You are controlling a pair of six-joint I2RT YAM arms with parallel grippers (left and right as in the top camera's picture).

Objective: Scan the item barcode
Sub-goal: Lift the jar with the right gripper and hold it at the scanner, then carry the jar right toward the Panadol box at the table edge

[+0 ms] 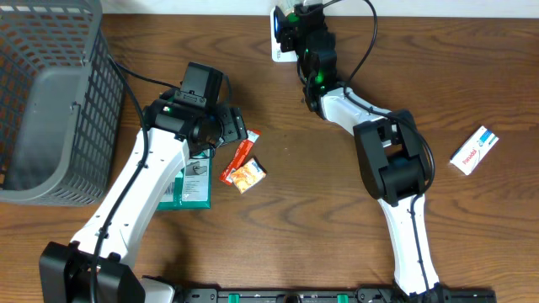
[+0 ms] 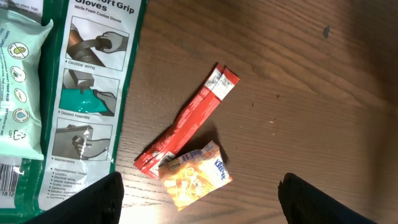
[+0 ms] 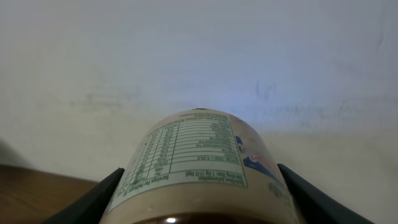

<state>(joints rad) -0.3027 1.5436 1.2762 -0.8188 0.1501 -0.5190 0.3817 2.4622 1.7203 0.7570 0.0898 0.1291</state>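
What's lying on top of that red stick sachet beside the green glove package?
A small orange Kleenex tissue pack overlaps the lower end of the red stick sachet, hiding that bit. The rest of the sachet lies uncovered on the brown wooden table.

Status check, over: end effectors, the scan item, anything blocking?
Left end effector open above red sachet, tissue pack. Right end effector shut on bottle, label showing, facing the wall. No obstruction seen.
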